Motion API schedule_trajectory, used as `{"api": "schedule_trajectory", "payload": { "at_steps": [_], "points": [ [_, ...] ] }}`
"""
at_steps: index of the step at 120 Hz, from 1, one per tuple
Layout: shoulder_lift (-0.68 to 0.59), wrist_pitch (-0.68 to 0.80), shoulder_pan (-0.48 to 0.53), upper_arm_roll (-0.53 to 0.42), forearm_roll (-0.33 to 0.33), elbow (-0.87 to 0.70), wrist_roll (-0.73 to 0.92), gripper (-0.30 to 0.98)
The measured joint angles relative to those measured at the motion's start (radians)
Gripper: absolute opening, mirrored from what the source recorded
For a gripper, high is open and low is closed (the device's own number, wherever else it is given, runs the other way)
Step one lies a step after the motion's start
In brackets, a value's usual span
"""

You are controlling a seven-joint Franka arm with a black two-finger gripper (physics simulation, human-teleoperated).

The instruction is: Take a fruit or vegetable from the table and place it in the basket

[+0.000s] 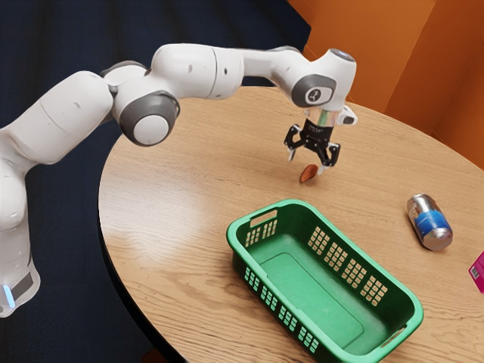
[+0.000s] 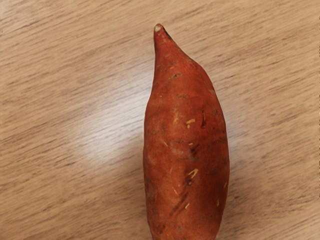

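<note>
We can read no text, brand or number; marks on the arm [image 1: 189, 69] and pink box [image 1: 478, 277] too small.

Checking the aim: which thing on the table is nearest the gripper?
The sweet potato, at the open gripper; the basket, can and pink box are farther off.

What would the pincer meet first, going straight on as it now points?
Likely the sweet potato, just below the open pincer; depth is unclear, so the pincer may straddle it and meet the table.
</note>
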Motion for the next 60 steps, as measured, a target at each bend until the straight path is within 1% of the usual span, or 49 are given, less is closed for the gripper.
{"api": "schedule_trajectory", "payload": {
  "at_steps": [27, 60],
  "points": [
    [0.004, 0.037, 0.011, 0.002, 0.020, 0.006, 0.007, 0.69],
    [0.021, 0.072, 0.007, -0.003, 0.024, 0.000, 0.015, 0.68]
  ]
}}
